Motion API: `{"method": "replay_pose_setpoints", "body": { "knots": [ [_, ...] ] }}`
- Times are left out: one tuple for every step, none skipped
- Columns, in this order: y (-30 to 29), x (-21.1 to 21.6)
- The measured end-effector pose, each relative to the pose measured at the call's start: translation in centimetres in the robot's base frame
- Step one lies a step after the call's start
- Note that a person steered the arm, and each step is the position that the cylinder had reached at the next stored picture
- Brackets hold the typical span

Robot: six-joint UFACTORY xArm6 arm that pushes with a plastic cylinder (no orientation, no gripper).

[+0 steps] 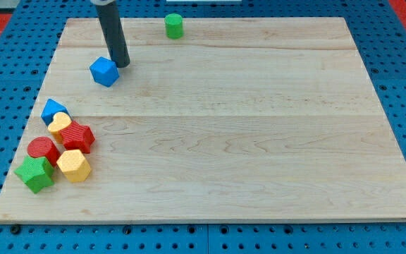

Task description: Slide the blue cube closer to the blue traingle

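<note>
The blue cube (104,71) lies on the wooden board (259,141) at the view's upper left. My tip (122,65) stands just to the right of the cube, touching or nearly touching its upper right side. The blue triangle (53,110) lies lower and further left, at the top of a cluster of blocks near the board's left edge. The cube is well apart from the triangle.
Below the blue triangle sit a yellow block (60,125), a red star-shaped block (78,136), a red cylinder (42,149), a yellow hexagonal block (73,166) and a green block (34,173). A green cylinder (174,26) stands near the top edge.
</note>
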State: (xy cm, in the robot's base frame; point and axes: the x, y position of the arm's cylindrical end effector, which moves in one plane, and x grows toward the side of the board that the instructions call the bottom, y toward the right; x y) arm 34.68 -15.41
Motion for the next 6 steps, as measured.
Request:
{"method": "replay_pose_setpoints", "body": {
  "knots": [
    [0.3, 7.3],
    [2.7, 5.1],
    [3.0, 2.5],
    [-2.4, -1.1],
    [-4.0, 6.8],
    [-0.3, 8.2]
  ]
}}
